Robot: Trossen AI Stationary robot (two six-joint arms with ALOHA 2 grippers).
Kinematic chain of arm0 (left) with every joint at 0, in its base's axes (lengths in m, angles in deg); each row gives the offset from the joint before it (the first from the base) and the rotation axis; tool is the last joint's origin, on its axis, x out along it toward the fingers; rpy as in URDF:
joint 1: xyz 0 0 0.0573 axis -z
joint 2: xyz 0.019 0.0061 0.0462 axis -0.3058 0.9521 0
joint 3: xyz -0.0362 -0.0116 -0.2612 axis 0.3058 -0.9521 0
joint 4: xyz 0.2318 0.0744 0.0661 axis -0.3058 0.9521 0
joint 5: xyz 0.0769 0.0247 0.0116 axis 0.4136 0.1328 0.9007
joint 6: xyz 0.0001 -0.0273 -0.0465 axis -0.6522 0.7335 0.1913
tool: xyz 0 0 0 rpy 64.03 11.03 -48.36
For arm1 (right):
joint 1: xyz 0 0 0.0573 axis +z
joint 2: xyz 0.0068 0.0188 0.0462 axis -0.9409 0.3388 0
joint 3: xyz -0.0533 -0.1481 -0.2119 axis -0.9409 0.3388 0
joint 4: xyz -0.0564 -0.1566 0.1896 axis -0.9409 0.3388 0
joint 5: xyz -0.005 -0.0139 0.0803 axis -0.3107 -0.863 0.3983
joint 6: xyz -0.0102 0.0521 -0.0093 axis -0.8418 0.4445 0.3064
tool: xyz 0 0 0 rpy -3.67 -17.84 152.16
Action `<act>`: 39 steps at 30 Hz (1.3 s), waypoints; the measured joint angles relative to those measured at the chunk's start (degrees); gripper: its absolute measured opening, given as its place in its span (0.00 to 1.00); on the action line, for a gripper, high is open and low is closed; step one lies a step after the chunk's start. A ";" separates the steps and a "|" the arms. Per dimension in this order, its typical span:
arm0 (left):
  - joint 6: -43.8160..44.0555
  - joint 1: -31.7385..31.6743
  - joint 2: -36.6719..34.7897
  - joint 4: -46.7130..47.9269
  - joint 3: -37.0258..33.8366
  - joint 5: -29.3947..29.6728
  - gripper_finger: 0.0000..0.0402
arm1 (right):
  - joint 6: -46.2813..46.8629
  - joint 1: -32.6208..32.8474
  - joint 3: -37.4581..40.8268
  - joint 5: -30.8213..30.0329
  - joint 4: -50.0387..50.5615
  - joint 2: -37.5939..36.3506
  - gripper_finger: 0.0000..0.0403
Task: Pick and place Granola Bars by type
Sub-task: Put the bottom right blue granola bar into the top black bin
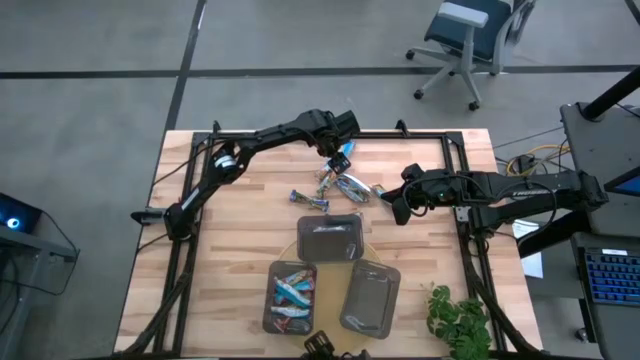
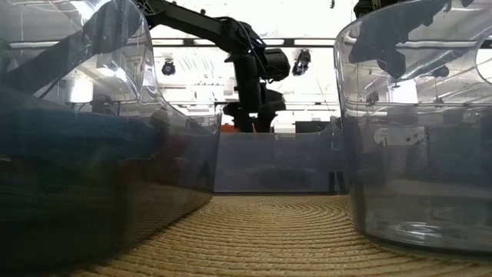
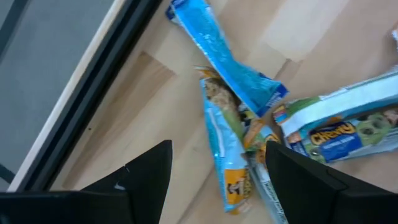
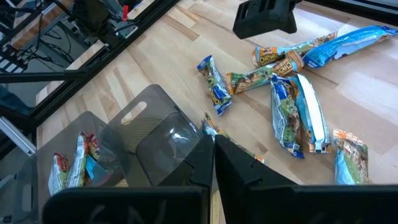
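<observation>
Several Granola Bars (image 1: 340,180) scattered near table centre, more in tray (image 1: 290,297) at 7 o'clock. Left gripper (image 3: 211,165) spread wide above bars, holding nothing. Right gripper (image 4: 214,163) at 3 o'clock, fingers pressed together, empty. Surface: light wood tabletop (image 1: 230,250), woven round mat (image 2: 277,231). Beyond: grey floor, office chair (image 1: 470,40) at 1 o'clock.

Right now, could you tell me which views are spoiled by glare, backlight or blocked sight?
Low view: clear tray walls fill the sides, bright backlight silhouettes the arm. Left wrist view: the open left claw hangs over granola bars, close and slightly soft. High view: evenly lit.
</observation>
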 joint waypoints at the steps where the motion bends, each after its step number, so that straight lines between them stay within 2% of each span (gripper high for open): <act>1: 0.14 -0.23 0.00 -0.02 0.00 0.02 0.60 | 0.00 0.00 0.00 0.02 0.00 0.00 0.02; 8: 2.68 -1.32 0.00 -0.91 0.00 -0.67 0.60 | 3.25 -0.04 0.00 -0.38 0.20 0.02 0.02; 14: 3.28 -1.69 -0.80 -5.11 -0.11 -6.13 0.60 | 2.37 -0.09 0.00 -1.70 0.20 0.02 0.02; 27: 4.94 -1.65 -0.94 -6.23 -1.16 -8.04 0.60 | 1.50 -0.07 0.08 -1.68 0.17 0.02 0.02; 39: 6.63 -2.44 -1.33 -5.64 -9.77 -7.86 0.60 | 2.23 -0.01 1.01 -1.27 0.20 0.04 0.02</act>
